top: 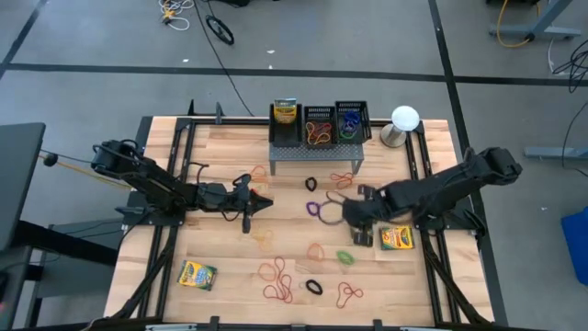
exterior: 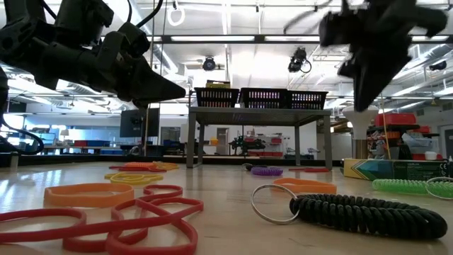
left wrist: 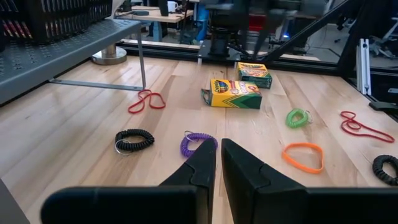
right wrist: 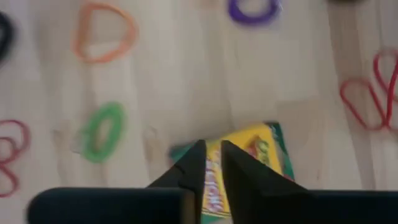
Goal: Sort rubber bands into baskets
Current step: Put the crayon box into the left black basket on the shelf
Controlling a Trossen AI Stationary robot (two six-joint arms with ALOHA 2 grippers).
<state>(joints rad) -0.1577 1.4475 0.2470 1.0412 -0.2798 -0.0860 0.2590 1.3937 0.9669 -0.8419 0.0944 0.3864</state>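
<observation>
Sprawling rubber bands (top: 276,276), thin, multicoloured loops

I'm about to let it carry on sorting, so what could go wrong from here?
The right claw hangs over a crayon box, not a band, so it may grab the box. The green band lies just beside that box, so a descent could knock it aside. The baskets sit on the raised grey stand; a low carry could clip its edge.

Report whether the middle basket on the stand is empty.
Not empty. The middle basket on the grey stand holds orange and red rubber bands, seen from above.
</observation>
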